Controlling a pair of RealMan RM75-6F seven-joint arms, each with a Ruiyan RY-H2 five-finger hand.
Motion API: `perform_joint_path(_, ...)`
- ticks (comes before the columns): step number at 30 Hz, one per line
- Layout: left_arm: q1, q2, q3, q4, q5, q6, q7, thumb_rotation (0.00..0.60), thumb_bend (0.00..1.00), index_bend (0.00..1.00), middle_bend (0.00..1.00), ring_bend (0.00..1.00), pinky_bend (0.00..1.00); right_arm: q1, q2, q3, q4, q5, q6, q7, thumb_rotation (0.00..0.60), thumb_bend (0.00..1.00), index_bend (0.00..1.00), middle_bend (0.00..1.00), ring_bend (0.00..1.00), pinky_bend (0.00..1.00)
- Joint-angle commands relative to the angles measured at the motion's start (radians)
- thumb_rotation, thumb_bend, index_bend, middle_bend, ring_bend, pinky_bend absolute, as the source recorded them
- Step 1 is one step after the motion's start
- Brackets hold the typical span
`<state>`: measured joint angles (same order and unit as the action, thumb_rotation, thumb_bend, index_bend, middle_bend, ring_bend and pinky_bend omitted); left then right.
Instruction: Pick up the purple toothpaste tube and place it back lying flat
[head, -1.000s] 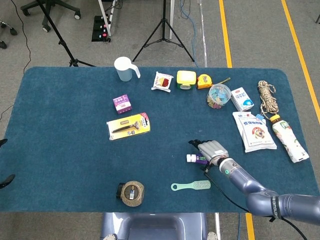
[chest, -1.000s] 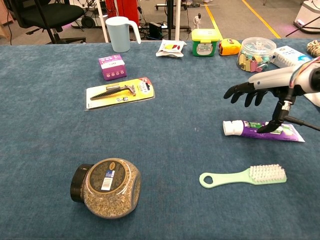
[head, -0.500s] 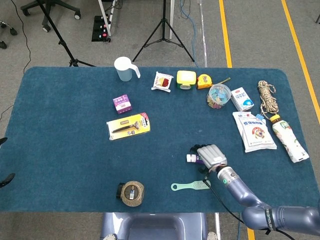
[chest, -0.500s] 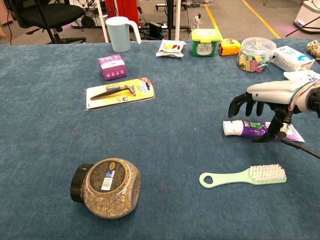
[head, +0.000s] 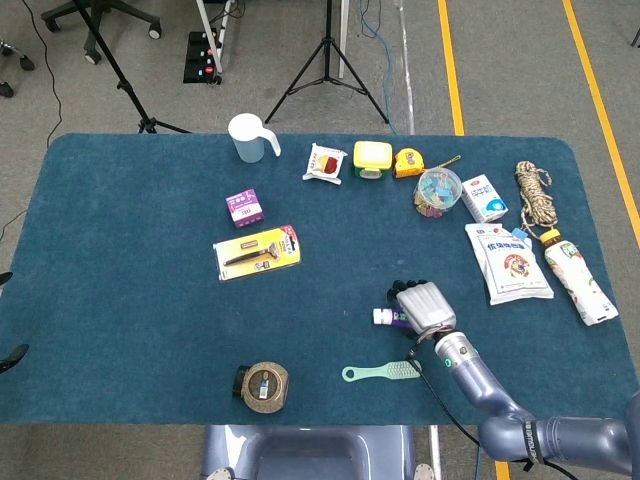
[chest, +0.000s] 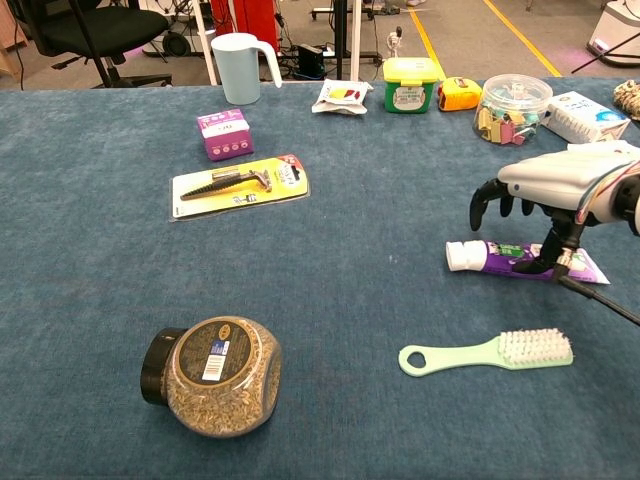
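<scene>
The purple toothpaste tube (chest: 500, 257) lies flat on the blue cloth with its white cap pointing left. In the head view only its cap end (head: 384, 317) shows from under the hand. My right hand (chest: 555, 185) (head: 424, 305) hovers palm down over the tube's right half. Its fingers (chest: 497, 203) hang bent above the tube without touching it, and its thumb reaches down to the tube's near side. Nothing is gripped. My left hand's fingertips show at the left edge of the head view.
A mint green brush (chest: 487, 351) lies just in front of the tube. A round seed jar (chest: 215, 376) lies on its side at the front left. A razor pack (chest: 240, 184) and a purple box (chest: 225, 134) sit at the mid left, and a white pouch (head: 507, 263) lies right of the hand.
My right hand has sunk a little over the tube, and its fingers have bent from stretched forward to hanging down. The tube has not moved.
</scene>
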<state>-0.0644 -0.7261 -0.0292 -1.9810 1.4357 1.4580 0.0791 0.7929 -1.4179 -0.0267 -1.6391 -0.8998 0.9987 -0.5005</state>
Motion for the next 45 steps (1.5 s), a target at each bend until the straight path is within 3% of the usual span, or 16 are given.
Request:
perform_joint_path(1,-0.001,0.001,-0.001,-0.002,0.0,0.0,0.001,0.6,0.18,0.09,0.01,0.0,0.0,-0.009,-0.003,0.002,0.006,0.008,0.007,-0.021,0.6,0.3,0.31,0.22,0.28,0.29)
perform_joint_path(9,-0.002,0.004,-0.002,-0.011,0.002,0.002,0.01,0.6,0.18,0.09,0.01,0.0,0.0,-0.03,0.005,-0.005,0.015,-0.009,0.004,-0.04,0.6,0.3,0.3,0.22,0.28,0.28)
perform_joint_path(19,0.005,0.011,-0.001,-0.017,0.005,0.014,0.015,0.6,0.18,0.09,0.01,0.0,0.0,-0.051,-0.026,-0.018,0.109,-0.057,-0.009,-0.063,0.6,0.3,0.29,0.21,0.27,0.23)
perform_joint_path(30,0.01,0.014,0.001,-0.018,0.007,0.019,0.015,0.6,0.18,0.09,0.01,0.0,0.0,-0.048,-0.026,0.023,0.177,-0.085,-0.043,-0.039,0.6,0.3,0.31,0.2,0.27,0.22)
perform_joint_path(45,0.01,0.008,0.002,-0.001,0.001,0.014,0.003,0.6,0.18,0.09,0.01,0.0,0.0,-0.039,-0.021,0.053,0.122,-0.006,-0.071,-0.095,0.6,0.3,0.38,0.21,0.28,0.25)
